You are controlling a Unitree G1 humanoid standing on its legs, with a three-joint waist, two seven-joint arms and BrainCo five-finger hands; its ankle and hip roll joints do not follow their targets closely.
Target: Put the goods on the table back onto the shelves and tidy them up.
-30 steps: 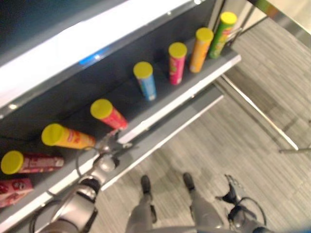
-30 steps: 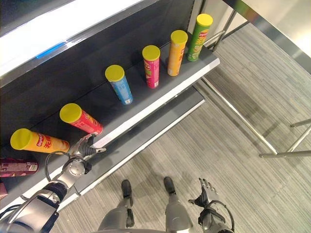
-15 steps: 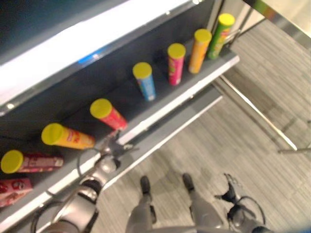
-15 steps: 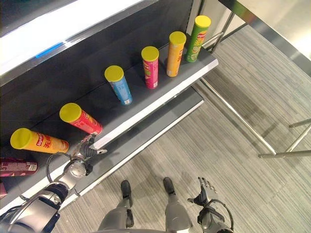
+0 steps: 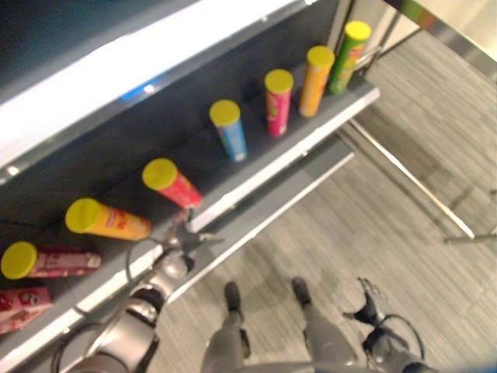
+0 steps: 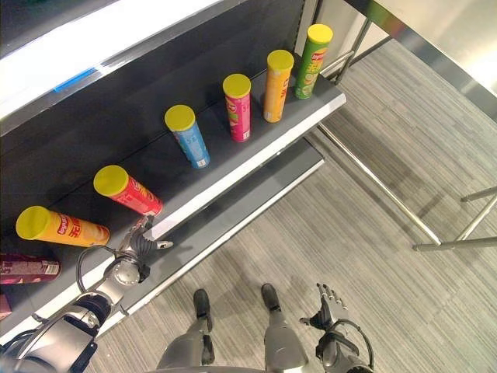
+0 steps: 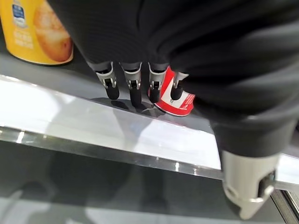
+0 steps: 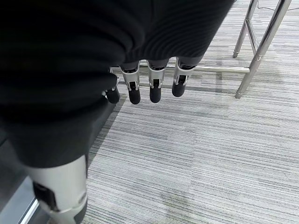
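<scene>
Shelf (image 6: pixel 233 167): a long dark board with a pale front edge; it runs from near left to far right and holds a row of tall cans with yellow lids
Low shelf (image 6: pixel 225 221): a grey board just under the shelf, nearer the floor
Floor (image 6: pixel 373 256): grey stripes, on the right and near side
Rail (image 8: pixel 205 70): a shiny metal bar with thin legs, out on the floor to the far right
Orange can (image 6: pixel 58 225): on the shelf at the left, looking tipped far over in the eye views; it shows standing on its base in the left wrist view
Red can (image 6: pixel 128 190): next one to the right, also standing upright; its base is just past the left hand's fingertips
Blue can (image 6: pixel 186 134): in the middle of the row, well apart from the red can
Pink can (image 6: pixel 237 105): right of the blue can
Yellow can (image 6: pixel 277 74): right of the pink can
Green can (image 6: pixel 312 48): last one at the far right end of the shelf
Dark red can (image 6: pixel 27 268): at the far left edge, standing upright on the shelf
Left hand (image 6: pixel 141 237): at the front edge of the shelf, fingers straight and spread, holding nothing; the fingertips (image 7: pixel 135 95) are over the shelf beside the red can's base
Right hand (image 6: pixel 324 305): low by the robot's right side, over the floor, fingers loose and apart, holding nothing
</scene>
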